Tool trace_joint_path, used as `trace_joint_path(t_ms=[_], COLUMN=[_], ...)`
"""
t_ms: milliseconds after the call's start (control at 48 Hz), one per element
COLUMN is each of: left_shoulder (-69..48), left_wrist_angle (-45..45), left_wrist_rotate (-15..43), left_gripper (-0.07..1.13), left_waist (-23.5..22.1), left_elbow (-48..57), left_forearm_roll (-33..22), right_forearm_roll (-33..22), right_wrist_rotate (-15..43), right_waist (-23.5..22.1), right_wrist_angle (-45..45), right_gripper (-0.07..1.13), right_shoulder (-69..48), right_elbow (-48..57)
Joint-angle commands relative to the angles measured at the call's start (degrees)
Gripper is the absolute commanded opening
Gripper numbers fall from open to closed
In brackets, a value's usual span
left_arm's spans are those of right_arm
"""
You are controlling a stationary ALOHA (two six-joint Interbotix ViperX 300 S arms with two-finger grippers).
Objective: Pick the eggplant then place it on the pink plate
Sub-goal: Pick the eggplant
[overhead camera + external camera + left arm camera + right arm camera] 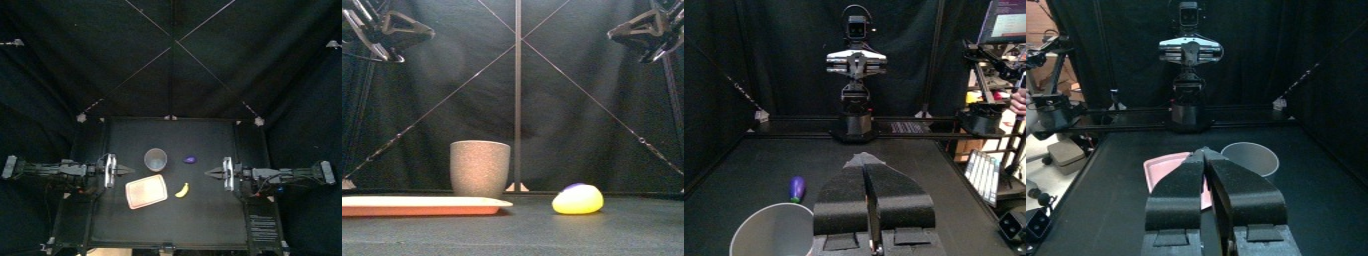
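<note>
**Eggplant.** The eggplant (pixel 191 159) is lying on the table (pixel 201 215) in the gap between the two pincers, touching neither. It is sitting nearer the right pincer (pixel 222 172) than the left pincer (pixel 115 172), and slightly further toward the back curtain than either tip. In the left wrist view it is showing ahead of the left pincer's tips, off to one side of their line and just past the rim of the cup (pixel 156 157).

**Pincers.** Both pincers are hanging high above the table at its two sides, pointing inward at each other. The left pincer's jaws are pressing together, with only a thin seam showing between them. They are gripping nothing and touching nothing. The right pincer's jaws are likewise meeting at the tips, empty and clear of every object.

**Surroundings.** The cup is standing upright between the left pincer and the eggplant, apart from both. The plate (pixel 146 191) is lying flat ahead of the left pincer and toward the table's front, with nothing on it. In the right wrist view it is lying straight ahead of the right pincer's closed tips, beside the cup. A yellow toy (pixel 182 188) is lying just beside the plate's edge, on the side facing the right pincer.
</note>
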Motion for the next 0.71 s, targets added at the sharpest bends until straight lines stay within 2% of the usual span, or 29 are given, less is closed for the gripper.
trace_joint_path(t_ms=[21, 208, 375, 458, 542, 708], left_shoulder=[0.0, -0.2, -0.2, -0.2, -0.3, -0.3], left_wrist_angle=[-1.0, -1.1, -1.0, -1.0, -1.1, -1.0], left_wrist_rotate=[0.1, 0.1, 0.1, 0.1, 0.1, 0.1], left_gripper=[-0.01, -0.02, -0.02, -0.02, -0.02, -0.02], left_waist=[0.9, 1.0, 1.1, 1.1, 1.1, 1.3], left_elbow=[-0.5, -0.4, -0.1, 0.0, 0.0, 0.1], left_forearm_roll=[0.1, 0.1, 0.2, 0.2, 0.2, 0.2], right_forearm_roll=[0.1, -0.3, -4.1, -7.6, -11.1, -12.7], right_wrist_rotate=[0.0, -0.3, -0.8, -0.5, -0.2, 0.0], right_waist=[-0.8, -7.6, -13.8, -15.5, -16.7, -19.1], right_wrist_angle=[0.2, 2.6, 8.6, 12.3, 15.9, 18.1], right_gripper=[0.04, 0.04, 0.16, 0.27, 0.45, 0.77], right_shoulder=[2.8, 11.8, 21.9, 25.8, 29.4, 34.2], right_elbow=[0.7, 0.0, -4.2, -6.6, -8.8, -11.3])
